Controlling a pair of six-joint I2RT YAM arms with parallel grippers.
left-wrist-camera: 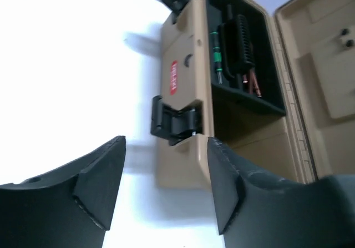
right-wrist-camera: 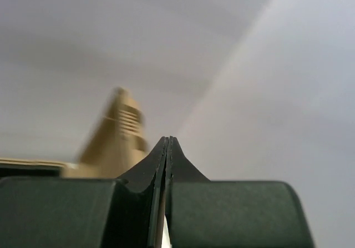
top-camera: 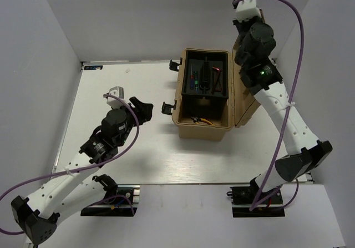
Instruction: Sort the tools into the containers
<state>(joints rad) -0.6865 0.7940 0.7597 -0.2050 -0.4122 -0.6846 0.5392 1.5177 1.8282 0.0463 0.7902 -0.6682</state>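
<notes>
From above, the tan toolbox (top-camera: 202, 101) sits open in the middle of the white counter (top-camera: 127, 148), its lid (top-camera: 244, 95) standing upright on the right side. A black inner tray (top-camera: 206, 76) fills the far half of the box. In the tray lie a thin blue-handled screwdriver (top-camera: 193, 75) and dark reddish bent rods (top-camera: 217, 80). In the deeper near compartment, below the tray, rest the yellow-handled pliers (top-camera: 201, 120), which only this view shows. The left gripper (top-camera: 141, 110) hovers near the box's left wall without touching it, jaws apart and empty. The left wrist camera adds what the overhead cannot. It shows the smooth hard-plastic side wall with a small red label (left-wrist-camera: 173, 76) and a black hinged latch (left-wrist-camera: 175, 120) hanging open. It also shows a black ribbed grip (left-wrist-camera: 241, 40) in the tray, the coppery rod ends beside it, and the moulded inner face of the lid. Its two matte black fingers (left-wrist-camera: 102, 176) are wedge-shaped and frame the latch between them. The right wrist camera shows the right gripper (right-wrist-camera: 168, 148) with its jaws pressed together on nothing, raised against plain grey walls. A blurred, ribbed tan corner (right-wrist-camera: 119, 131), apparently of the lid, stands to its left. The overhead view does not show these jaws clearly.
</notes>
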